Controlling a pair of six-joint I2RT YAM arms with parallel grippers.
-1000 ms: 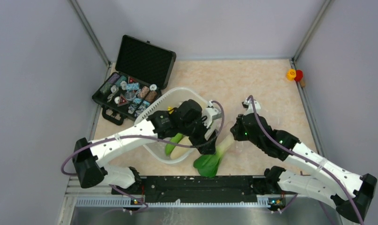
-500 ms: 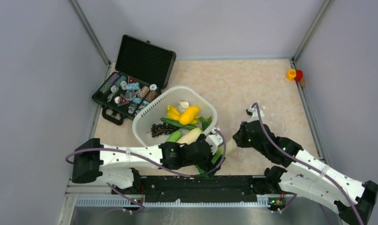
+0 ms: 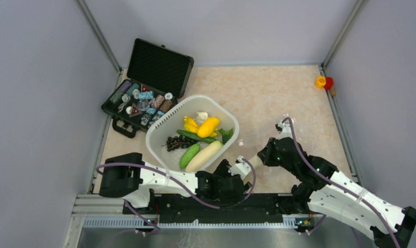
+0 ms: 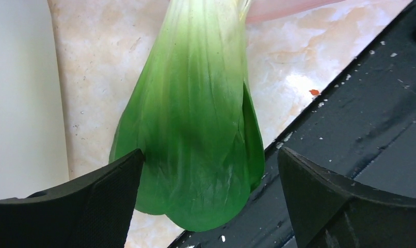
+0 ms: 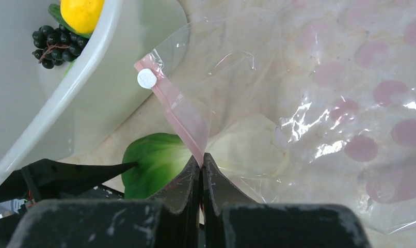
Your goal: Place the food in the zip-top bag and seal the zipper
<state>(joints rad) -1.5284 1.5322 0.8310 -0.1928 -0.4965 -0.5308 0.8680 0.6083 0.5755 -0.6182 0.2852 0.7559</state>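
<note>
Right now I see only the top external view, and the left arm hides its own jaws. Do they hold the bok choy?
Observer: No. In the left wrist view the left jaws stand wide open, and the bok choy leaf lies between them, not gripped.
Operator: Is it inside the bag, then?
Observer: Only partly. In the right wrist view its pale stem shows through the clear zip-top bag, while the green leaf is outside, past the zipper.
</note>
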